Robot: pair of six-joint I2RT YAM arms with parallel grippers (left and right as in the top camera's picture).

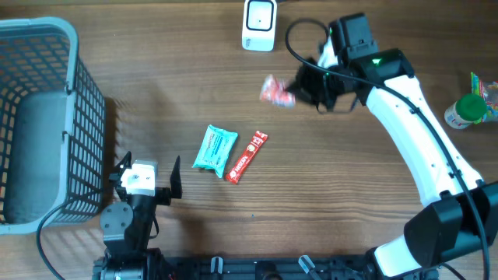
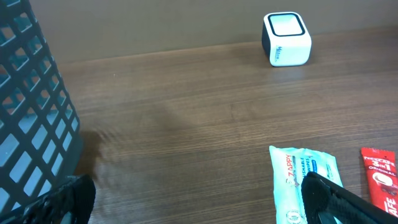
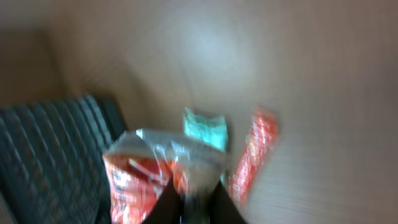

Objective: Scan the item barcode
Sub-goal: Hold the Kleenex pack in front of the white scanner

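A crinkly red and clear packet (image 1: 276, 92) hangs above the table, a little below and right of the white barcode scanner (image 1: 259, 23). My right gripper (image 1: 299, 87) is shut on its right edge. The right wrist view is blurred; there the packet (image 3: 138, 174) spreads up and left from the closed fingers of that gripper (image 3: 193, 200). My left gripper (image 1: 151, 162) stands open at the front left beside the basket, holding nothing. In the left wrist view this gripper (image 2: 196, 200) frames bare wood, with the scanner (image 2: 286, 38) far ahead.
A teal wipes pack (image 1: 215, 148) and a red sachet (image 1: 247, 155) lie side by side mid-table. A grey mesh basket (image 1: 85, 101) fills the left side. A green-capped bottle (image 1: 465, 109) stands at the right edge. A black cable loops near the right arm.
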